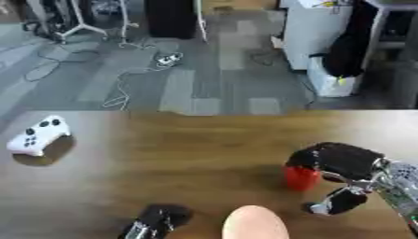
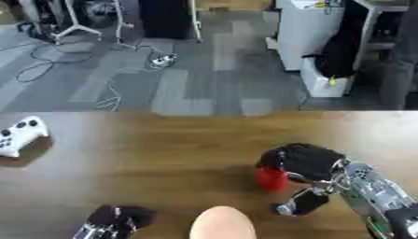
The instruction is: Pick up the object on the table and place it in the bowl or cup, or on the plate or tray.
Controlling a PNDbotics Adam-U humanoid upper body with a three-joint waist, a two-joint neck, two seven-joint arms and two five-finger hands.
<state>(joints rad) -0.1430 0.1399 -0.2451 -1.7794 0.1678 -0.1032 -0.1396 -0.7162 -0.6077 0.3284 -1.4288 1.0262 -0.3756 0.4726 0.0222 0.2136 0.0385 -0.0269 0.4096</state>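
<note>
**Right hand open over a red cup on the wooden bench**

The right hand (image 2: 306, 161), black with silver joints, comes in from the right edge and lies over a small red cup-shaped object (image 1: 301, 178) on the brown wooden bench (image 1: 204, 149). Its fingers reach across the top of the red object, and its thumb (image 1: 341, 201) hangs lower on the near side, so the hand is open over it. Only the lower part of the red object shows beneath the fingers; whether it stands on the bench or is just off it cannot be told.

The left hand (image 1: 156, 220) shows at the lower edge, left of centre, dark and partly cut off; whether its fingers are spread or curled cannot be told.

A white game controller with dark buttons (image 1: 37, 135) lies on the bench near the left edge, well apart from both hands. A pale, rounded peach-coloured shape (image 1: 254, 224) rises from the bottom edge between the two hands.
</note>
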